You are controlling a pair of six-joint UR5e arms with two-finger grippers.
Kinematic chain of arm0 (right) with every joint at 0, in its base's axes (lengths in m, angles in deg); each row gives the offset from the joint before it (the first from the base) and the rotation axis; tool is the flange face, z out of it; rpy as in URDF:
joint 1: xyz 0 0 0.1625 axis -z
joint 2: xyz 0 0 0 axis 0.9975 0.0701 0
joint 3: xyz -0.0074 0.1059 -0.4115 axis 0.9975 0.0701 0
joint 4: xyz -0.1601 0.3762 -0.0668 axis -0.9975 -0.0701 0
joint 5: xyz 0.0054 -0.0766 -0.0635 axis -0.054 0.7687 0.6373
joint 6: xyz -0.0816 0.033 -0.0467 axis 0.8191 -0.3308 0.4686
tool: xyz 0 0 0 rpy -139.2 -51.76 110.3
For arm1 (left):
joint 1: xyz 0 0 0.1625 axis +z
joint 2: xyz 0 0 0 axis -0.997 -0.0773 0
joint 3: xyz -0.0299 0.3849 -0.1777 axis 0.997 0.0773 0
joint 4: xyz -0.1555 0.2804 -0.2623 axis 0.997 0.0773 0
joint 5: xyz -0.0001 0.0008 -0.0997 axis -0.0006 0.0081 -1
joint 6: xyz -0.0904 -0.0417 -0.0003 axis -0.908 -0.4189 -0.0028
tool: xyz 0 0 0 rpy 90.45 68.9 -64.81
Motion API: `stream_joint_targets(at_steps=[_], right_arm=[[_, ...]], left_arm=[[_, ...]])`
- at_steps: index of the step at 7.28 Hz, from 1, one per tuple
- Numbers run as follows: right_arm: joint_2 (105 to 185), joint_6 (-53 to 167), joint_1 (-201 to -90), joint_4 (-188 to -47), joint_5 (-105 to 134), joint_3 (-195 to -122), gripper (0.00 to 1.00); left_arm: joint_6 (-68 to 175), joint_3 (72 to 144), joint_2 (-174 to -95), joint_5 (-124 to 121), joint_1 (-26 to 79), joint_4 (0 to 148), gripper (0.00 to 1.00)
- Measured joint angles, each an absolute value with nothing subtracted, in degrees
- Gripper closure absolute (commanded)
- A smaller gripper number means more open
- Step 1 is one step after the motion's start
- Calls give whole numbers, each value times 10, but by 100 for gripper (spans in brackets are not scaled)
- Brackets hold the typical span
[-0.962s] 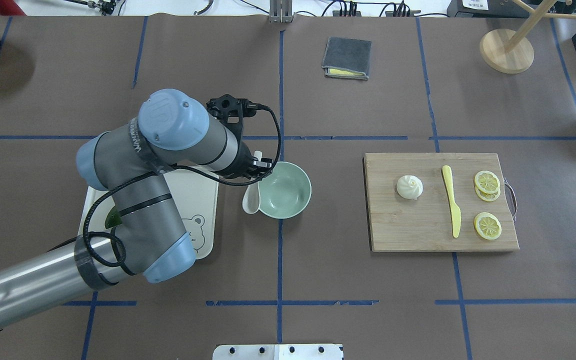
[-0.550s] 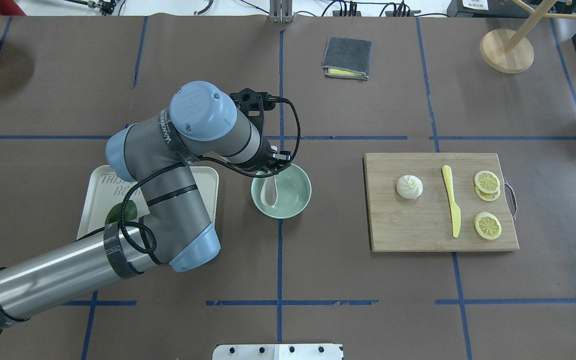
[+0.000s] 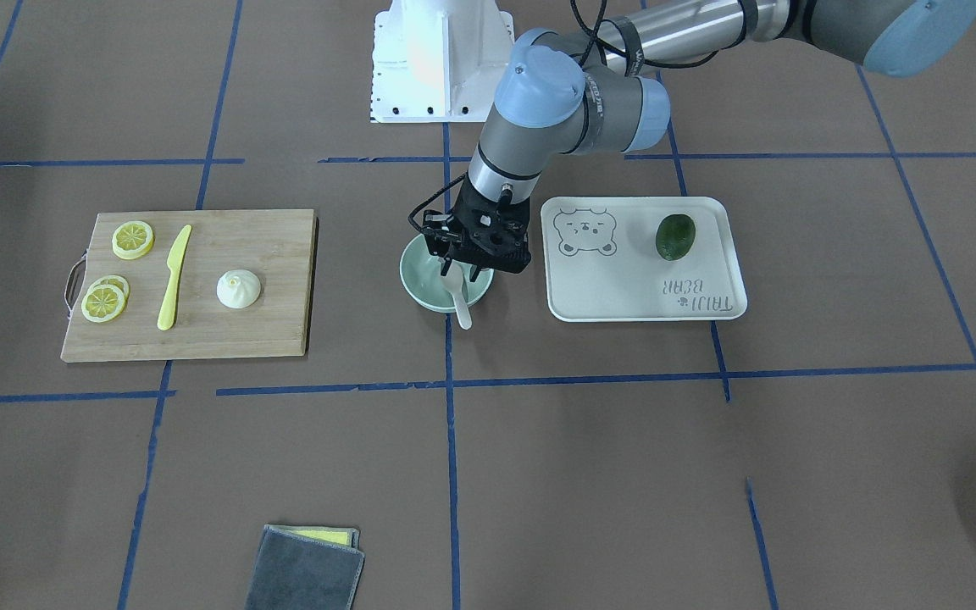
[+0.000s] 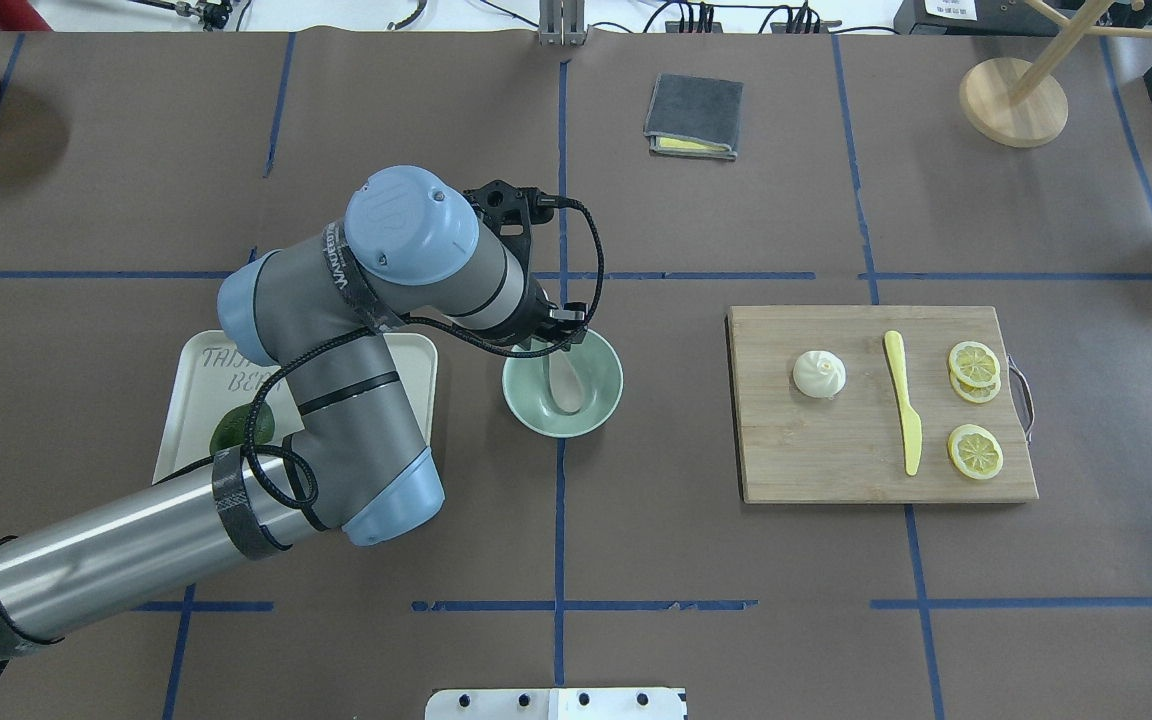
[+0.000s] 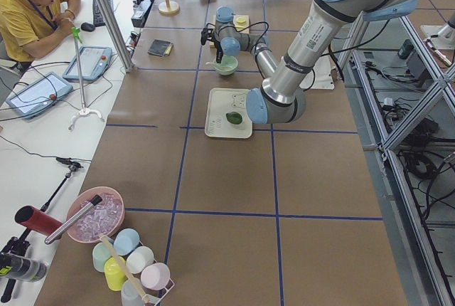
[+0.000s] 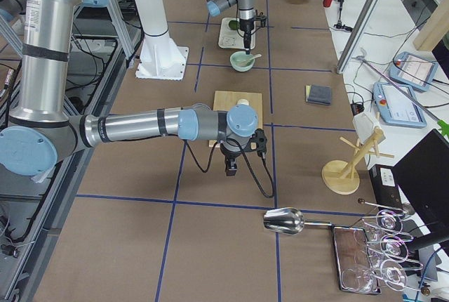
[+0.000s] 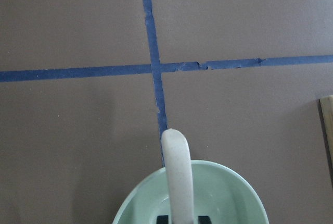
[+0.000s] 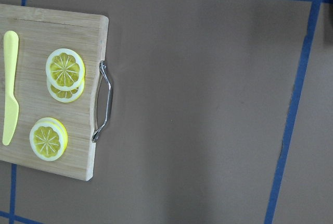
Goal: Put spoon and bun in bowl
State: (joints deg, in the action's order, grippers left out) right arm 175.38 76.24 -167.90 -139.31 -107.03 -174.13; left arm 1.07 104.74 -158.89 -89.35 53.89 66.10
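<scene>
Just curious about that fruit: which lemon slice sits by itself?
The slice nearest the robot's side of the board. It lies alone, while the other two overlap further along, beside the knife.

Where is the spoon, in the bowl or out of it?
In. The spoon lies inside the bowl, its handle over the rim.

Brown table (image 4: 736,560) with bowl (image 4: 604,388), tray (image 3: 623,288), cutting board (image 4: 816,450), cloth (image 4: 694,105).
</scene>
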Motion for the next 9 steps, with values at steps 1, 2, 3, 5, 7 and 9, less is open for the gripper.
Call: stream_joint_targets(at_steps=[1, 2, 3, 5, 7, 9], right_arm=[[1754, 762, -1679, -1393, -1071, -1742, 0], [1753, 761, -1677, -1393, -1076, -1743, 0], [1750, 754, -1667, -1392, -1088, -1747, 0], [1725, 670, -1623, -1381, -1101, -1770, 0], [1685, 458, -1521, -1271, -1042, -1784, 0], [1634, 250, -1393, -1172, -927, -1785, 0]], left_arm=[[10, 1047, -1589, -894, 539, 663, 28], [10, 1049, -1588, -894, 539, 662, 28], [12, 1058, -1582, -894, 535, 660, 28], [37, 1104, -1537, -897, 518, 658, 28], [107, 1165, -1476, -909, 489, 656, 28], [173, 1221, -1409, -947, 454, 656, 27]])
